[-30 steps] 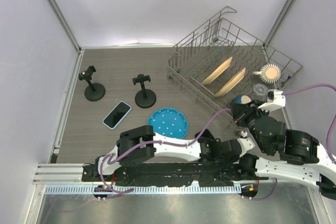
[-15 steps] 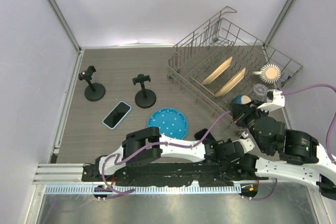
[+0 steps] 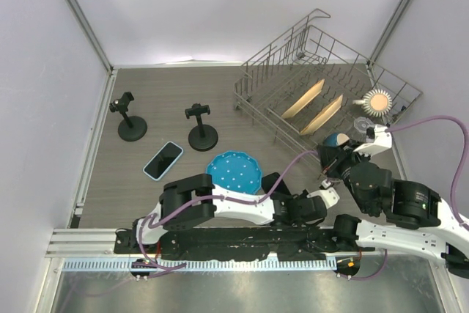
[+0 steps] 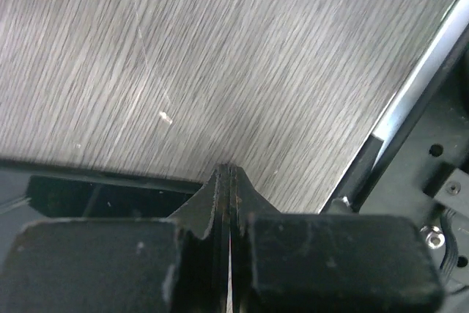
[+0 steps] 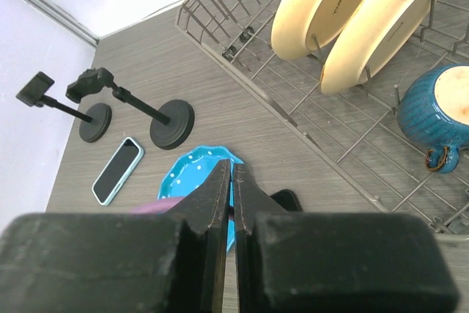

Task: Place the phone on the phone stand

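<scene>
Phone lies flat and screen-up on the table. The dish rack is far off at its 2 o'clock, the blue plate is near at 3 o'clock, a stand is near at 2 o'clock, and a second stand is near at 11 o'clock. It looks like a stiff, thin slab, light enough for one pincer, with a slick glass face and a pale blue case that probably offers more grip. Because it sits flush with the wood, the likely hold is across the two long edges near the middle, with the fingertips working down beside the case and not pressing on the screen. A dropped corner is the main worry. In the overhead view its long axis runs on a diagonal, from between 7 and 8 o'clock up to between 1 and 2 o'clock. The far end aims roughly toward the stand at 2 o'clock, and I cannot tell which end is the top. The left pincer hangs over bare wood with its fingers pressed together. The right pincer is likewise closed to a thin seam, holds nothing, and is well apart from the phone.
</scene>
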{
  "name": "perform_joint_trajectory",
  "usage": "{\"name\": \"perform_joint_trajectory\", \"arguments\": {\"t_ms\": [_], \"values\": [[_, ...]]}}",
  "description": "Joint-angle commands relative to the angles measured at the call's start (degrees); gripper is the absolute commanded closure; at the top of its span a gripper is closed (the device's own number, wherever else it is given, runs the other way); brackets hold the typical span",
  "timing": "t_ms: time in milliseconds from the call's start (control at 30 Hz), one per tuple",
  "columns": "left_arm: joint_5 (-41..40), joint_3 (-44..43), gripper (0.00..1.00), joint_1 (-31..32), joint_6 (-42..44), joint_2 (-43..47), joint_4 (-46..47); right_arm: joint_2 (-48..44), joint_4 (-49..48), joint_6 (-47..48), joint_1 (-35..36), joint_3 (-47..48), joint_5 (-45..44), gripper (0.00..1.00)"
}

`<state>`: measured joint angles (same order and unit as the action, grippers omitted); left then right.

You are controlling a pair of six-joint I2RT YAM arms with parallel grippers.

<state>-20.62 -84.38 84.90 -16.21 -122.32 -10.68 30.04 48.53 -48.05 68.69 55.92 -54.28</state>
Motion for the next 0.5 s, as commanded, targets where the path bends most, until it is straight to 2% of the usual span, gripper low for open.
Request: {"name": "perform_joint_trajectory", "arguments": {"t_ms": [0,100,200,233,333,467], "values": [[-2.8,3.8,1.0,-1.1,-1.5,5.4,-3.3,2.5,-0.5,0.5,0.2,-0.9,0.7,0.89],[0.2,4.7,1.0,-1.1,-2.1,9.0,-5.3,4.0,-0.4,0.7,0.2,-2.1,2.2,0.89],[4.6,7.2,0.81,-1.1,-2.2,14.3,-4.9,5.7,0.6,-0.6,0.2,-3.4,3.6,0.86],[5.5,8.3,0.6,-1.1,-2.2,16.0,-4.4,6.2,0.9,-0.9,0.3,-4.4,4.5,0.86],[7.7,14.1,0.38,-1.1,-2.3,24.5,-0.8,8.0,0.9,-2.0,0.2,-6.2,5.6,0.85],[9.5,22.9,0.3,-1.1,-0.8,36.0,2.0,10.6,0.9,-3.6,0.3,-7.5,6.0,0.83]]}}
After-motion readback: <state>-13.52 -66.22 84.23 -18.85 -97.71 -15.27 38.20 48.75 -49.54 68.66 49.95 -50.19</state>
